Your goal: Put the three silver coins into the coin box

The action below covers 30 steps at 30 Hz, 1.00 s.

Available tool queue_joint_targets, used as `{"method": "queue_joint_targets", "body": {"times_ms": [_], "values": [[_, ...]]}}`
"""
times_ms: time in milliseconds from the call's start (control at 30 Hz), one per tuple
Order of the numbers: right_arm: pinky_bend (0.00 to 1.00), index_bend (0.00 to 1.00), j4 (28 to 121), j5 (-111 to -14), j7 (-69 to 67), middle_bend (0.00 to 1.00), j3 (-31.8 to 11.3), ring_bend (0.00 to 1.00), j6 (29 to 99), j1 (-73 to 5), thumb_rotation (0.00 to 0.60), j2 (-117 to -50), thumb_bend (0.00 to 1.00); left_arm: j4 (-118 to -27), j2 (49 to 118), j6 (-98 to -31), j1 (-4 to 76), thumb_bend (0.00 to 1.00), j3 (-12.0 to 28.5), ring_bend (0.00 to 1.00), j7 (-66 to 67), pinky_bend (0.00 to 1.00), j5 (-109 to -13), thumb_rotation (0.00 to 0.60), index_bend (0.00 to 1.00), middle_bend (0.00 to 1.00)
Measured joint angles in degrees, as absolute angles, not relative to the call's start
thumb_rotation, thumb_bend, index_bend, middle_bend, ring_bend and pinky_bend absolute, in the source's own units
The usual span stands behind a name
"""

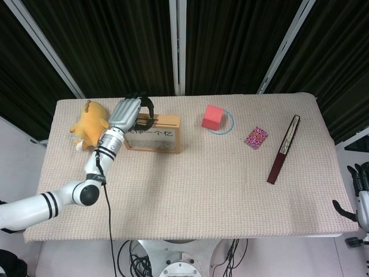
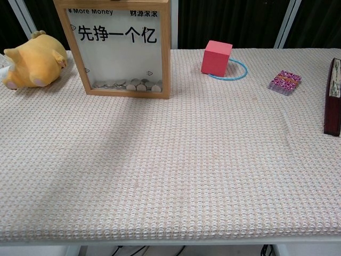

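Observation:
The wooden coin box (image 1: pixel 157 136) with a clear front stands at the back left of the table. In the chest view, several silver coins (image 2: pixel 128 84) lie at the bottom of the coin box (image 2: pixel 120 48). My left hand (image 1: pixel 125 115) hovers over the box's left end, its dark fingers curved above the top edge and meeting the thumb. I see no coin in them. I see no loose coins on the table. My right hand (image 1: pixel 361 186) hangs off the table's right front corner with fingers spread and nothing in it. Neither hand shows in the chest view.
A yellow plush toy (image 1: pixel 90 124) lies just left of the box, close to my left arm. A red cube (image 1: pixel 213 116) on a blue ring, a pink patterned packet (image 1: pixel 255 137) and a dark long case (image 1: pixel 283 149) sit to the right.

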<state>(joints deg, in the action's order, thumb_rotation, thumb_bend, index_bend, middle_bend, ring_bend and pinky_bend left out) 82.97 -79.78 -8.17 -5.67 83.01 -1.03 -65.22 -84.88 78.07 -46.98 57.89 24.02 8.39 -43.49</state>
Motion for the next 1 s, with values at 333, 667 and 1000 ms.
{"method": "queue_joint_targets", "body": {"times_ms": [333,667,1000], "values": [[0.0,0.0,83.49,-79.91,-7.33,0.0,-5.54,0.0,83.02,-1.06,0.6,-65.21,0.18,-84.57,77.5,-46.36,57.67,0.47,23.05,0.1,6.48,0.12,-43.58,0.6,0.63,0.33],[0.0,0.0,83.55,-79.67,-7.07,0.0,-5.61,0.0,82.99,-1.0,0.6,-65.11,0.18,-84.29,77.36,-46.57,57.3,0.46,22.56,0.1,4.5,0.11,-45.31,0.6,0.23,0.3],[0.0,0.0,84.7,-80.55,-6.22,0.0,-5.6,0.0,83.66,-1.13,0.6,-64.44,0.18,-89.52,75.36,-51.83,55.19,0.31,22.87,0.09,3.67,0.13,-49.23,0.6,0.16,0.26]]}}
